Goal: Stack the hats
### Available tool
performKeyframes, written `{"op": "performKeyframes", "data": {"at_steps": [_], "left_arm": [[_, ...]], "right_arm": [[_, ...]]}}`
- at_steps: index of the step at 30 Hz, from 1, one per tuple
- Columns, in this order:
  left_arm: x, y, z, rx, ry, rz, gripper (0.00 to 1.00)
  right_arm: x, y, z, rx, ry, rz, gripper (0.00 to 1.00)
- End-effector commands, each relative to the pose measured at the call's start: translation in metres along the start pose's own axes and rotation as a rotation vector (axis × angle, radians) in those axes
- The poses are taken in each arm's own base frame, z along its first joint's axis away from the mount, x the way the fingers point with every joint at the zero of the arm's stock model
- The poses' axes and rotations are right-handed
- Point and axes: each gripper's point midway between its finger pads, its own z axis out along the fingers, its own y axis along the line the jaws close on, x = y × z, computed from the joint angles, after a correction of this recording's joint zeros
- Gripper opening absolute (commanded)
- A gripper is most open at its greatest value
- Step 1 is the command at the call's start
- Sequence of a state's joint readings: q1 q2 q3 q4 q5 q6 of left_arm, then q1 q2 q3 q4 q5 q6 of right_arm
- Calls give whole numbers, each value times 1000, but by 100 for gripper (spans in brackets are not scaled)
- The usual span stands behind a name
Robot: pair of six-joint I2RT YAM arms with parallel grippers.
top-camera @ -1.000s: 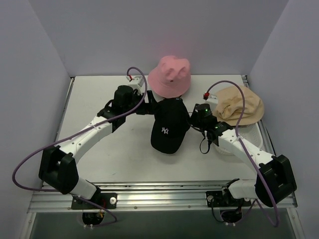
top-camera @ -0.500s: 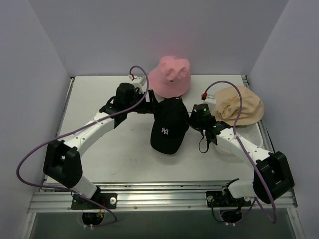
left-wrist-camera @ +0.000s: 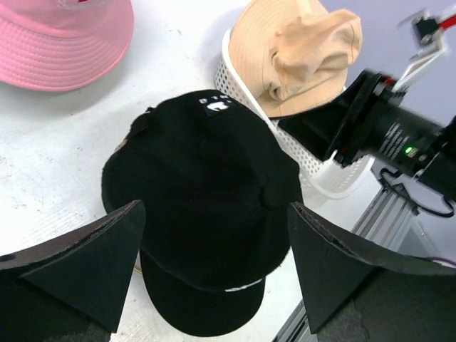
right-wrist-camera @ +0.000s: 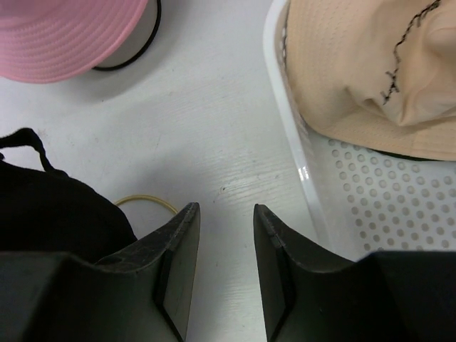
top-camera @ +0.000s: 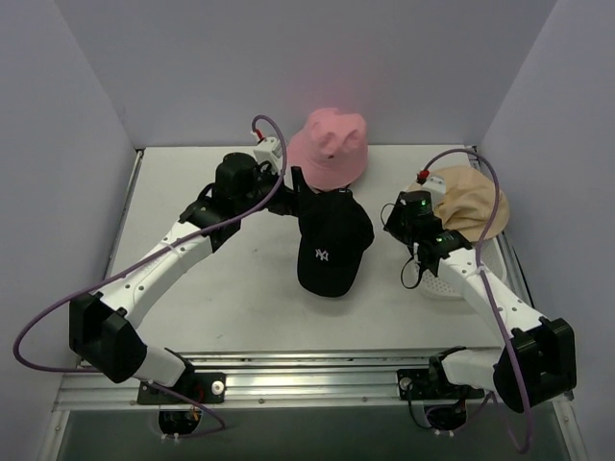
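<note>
We find the left fingers (left-wrist-camera: 100,271) spread wide with nothing between them, hanging over the black cap (left-wrist-camera: 206,171). The cap sits at the middle of the worktop (left-wrist-camera: 57,157), with a gold wire (right-wrist-camera: 146,201) showing at its edge. The right fingers (right-wrist-camera: 178,271) stand a narrow gap apart and hold nothing, over bare worktop between the cap and the white tray (right-wrist-camera: 370,214). The tan hat (right-wrist-camera: 356,78) lies in that tray by the right edge. The pink hat (top-camera: 329,149) rests at the far edge, a black wire ring (right-wrist-camera: 146,39) showing beneath its brim.

High rear overview, close downward wrist views, sharing pink hat (top-camera: 329,149)
</note>
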State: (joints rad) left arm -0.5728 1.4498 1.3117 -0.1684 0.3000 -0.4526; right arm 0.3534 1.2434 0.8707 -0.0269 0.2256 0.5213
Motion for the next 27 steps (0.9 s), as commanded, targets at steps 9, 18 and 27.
{"op": "performKeyframes", "data": {"at_steps": [9,18,27], "left_arm": [[-3,-40,13,-137,59,186,77],[17,-34,32,-260,129,247,72],[18,-46,42,-284,116,295,37]], "right_arm": [[-41,0,-56,-68,-93,36,33],[-56,3,-90,-137,-151,43,34],[-62,0,-107,-150,-185,40,34]]}}
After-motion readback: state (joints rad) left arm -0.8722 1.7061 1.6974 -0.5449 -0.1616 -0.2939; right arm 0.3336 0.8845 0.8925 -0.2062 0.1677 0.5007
